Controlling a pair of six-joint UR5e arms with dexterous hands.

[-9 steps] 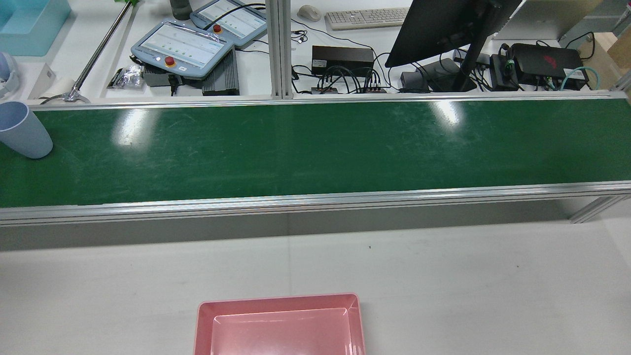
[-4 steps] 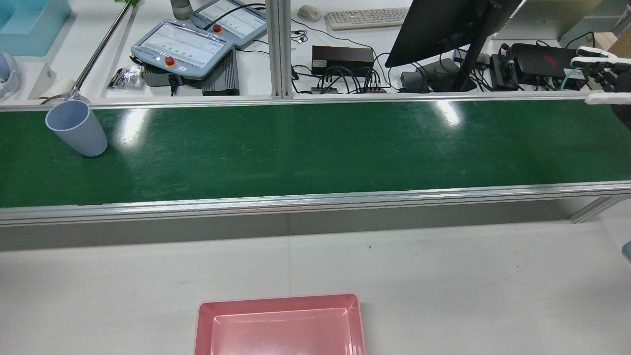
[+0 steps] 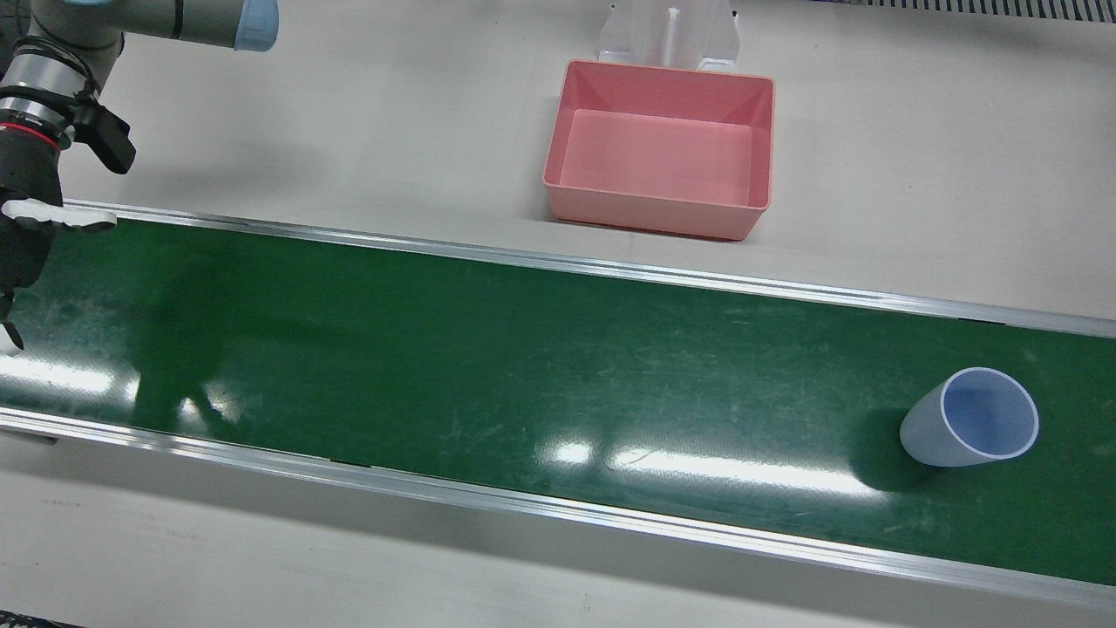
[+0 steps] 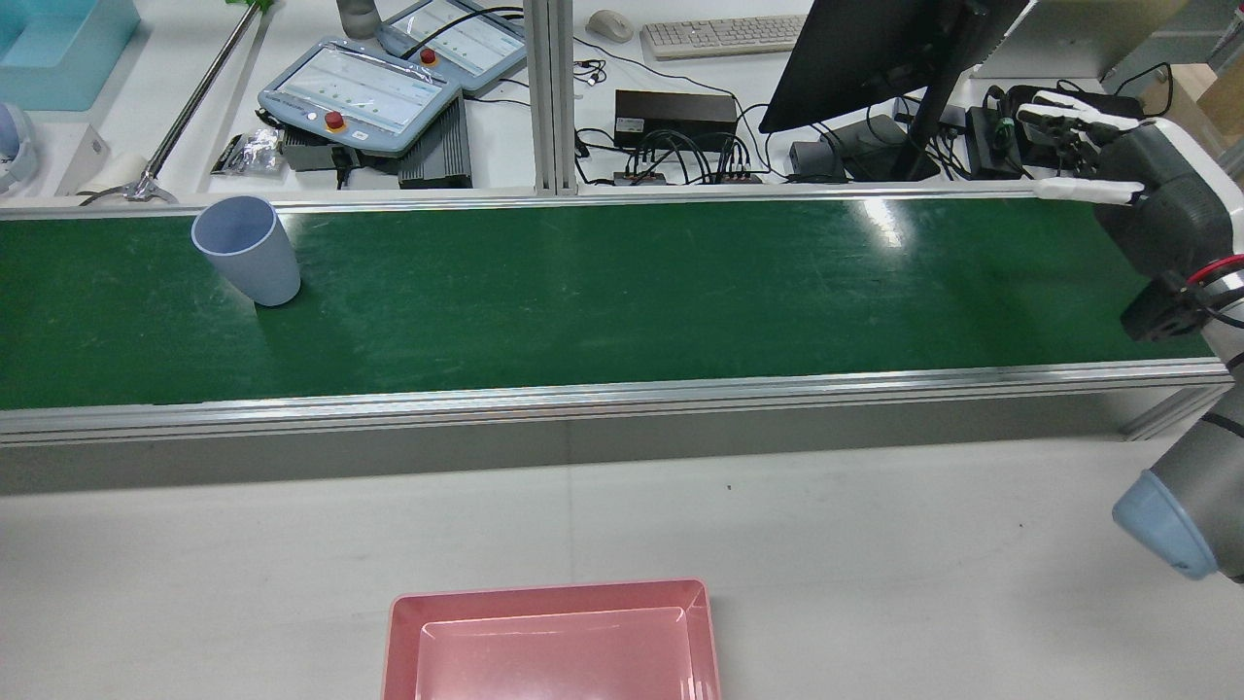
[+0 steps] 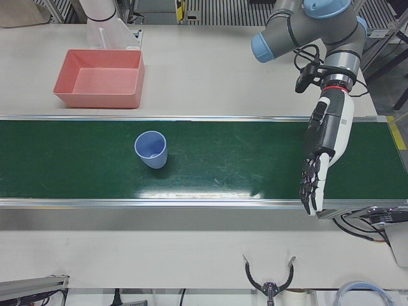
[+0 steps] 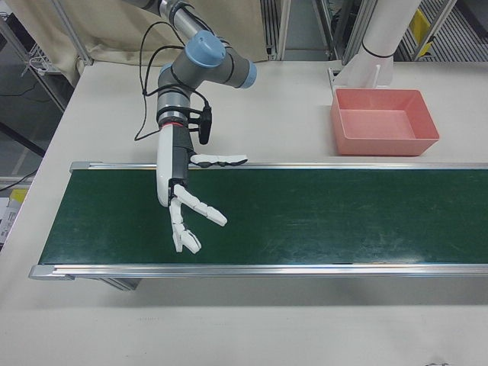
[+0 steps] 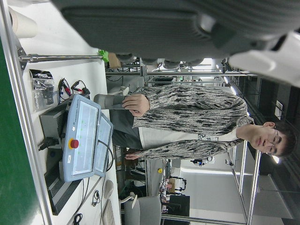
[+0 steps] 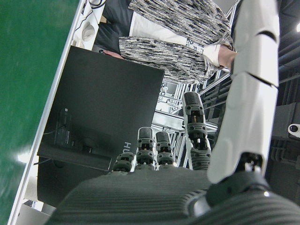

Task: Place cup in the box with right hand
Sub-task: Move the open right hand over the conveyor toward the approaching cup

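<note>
A pale blue cup [image 4: 248,250] stands upright on the green conveyor belt [image 4: 632,292], on the robot's left half; it also shows in the front view [image 3: 969,417] and the left-front view [image 5: 152,149]. The pink box [image 4: 549,595] sits empty on the white table on the robot's side of the belt [image 3: 660,196] [image 5: 100,95] [image 6: 383,145]. My right hand [image 4: 1132,175] is open with fingers spread, above the belt's far right end [image 6: 183,202] [image 3: 22,240], far from the cup. My left hand [image 5: 322,150] is open and empty over the belt, beyond the cup.
Past the belt's far rail lie two teach pendants [image 4: 360,92], a monitor [image 4: 875,53], a keyboard [image 4: 724,34] and cables. A person [image 7: 197,117] stands behind that desk. A white pedestal [image 3: 669,30] stands behind the box.
The cup has travelled along the belt toward the middle, rightward in the rear view. My right hand has come in from the right edge over the belt's end.
</note>
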